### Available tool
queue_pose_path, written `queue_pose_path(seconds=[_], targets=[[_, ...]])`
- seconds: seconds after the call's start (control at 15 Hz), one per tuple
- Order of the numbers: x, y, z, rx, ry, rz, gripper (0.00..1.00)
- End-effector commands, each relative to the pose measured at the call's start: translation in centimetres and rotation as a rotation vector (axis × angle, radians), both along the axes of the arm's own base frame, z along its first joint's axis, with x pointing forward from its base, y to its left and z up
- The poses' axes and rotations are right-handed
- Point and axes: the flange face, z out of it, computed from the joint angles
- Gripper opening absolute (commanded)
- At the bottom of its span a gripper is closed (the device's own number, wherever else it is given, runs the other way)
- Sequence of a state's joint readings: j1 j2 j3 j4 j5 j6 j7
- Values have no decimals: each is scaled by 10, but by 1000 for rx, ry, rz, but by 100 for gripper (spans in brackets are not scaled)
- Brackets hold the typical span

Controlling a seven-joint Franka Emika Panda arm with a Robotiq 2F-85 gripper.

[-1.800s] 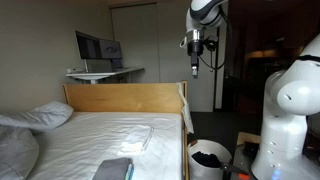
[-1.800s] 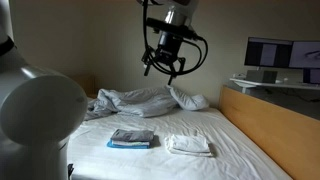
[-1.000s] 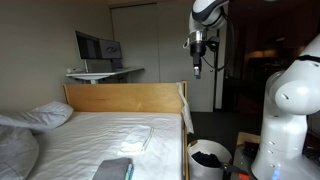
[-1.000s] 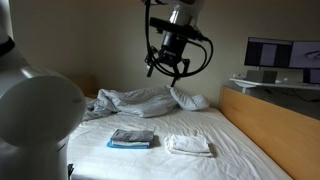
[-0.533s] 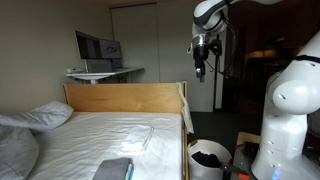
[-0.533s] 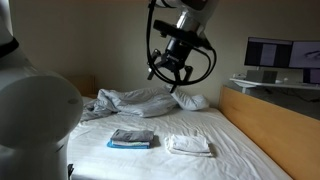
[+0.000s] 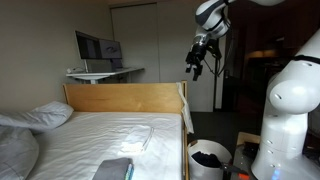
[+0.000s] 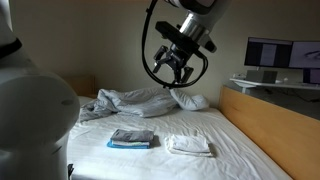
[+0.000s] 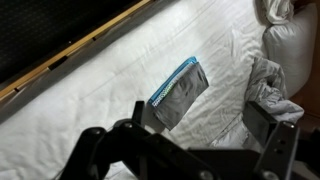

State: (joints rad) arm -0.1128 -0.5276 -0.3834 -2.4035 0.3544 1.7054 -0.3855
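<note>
Grey folded cloth [image 9: 178, 93] on white sheet [image 9: 90, 100], well below spread, empty jaws; crumpled blanket [image 9: 268, 85] just beside.

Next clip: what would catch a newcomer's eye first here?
The gripper hangs open high above the bed, holding nothing. On the white sheet beneath lie a folded grey cloth and a folded white cloth side by side, with rumpled bedding heaped beyond them.

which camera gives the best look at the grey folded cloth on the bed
The wrist view: the grey folded cloth fills the middle of the picture, whole, with its blue edge clear. In an exterior view it is small but whole; in an exterior view it sits at the bottom edge, partly cut off.
</note>
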Motion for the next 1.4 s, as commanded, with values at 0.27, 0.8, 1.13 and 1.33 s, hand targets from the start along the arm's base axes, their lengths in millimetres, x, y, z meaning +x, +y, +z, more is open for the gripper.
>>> queue_pose_path(seconds=[0.27,0.8,1.13,1.33], targets=[[67,-14,-111,-53,-110,-362,100],[128,-20,-166,-82,-131,-541,100],[136,-18,-166,-86,-108,-536,100],[137,-19,-168,-87,-106,-537,100]])
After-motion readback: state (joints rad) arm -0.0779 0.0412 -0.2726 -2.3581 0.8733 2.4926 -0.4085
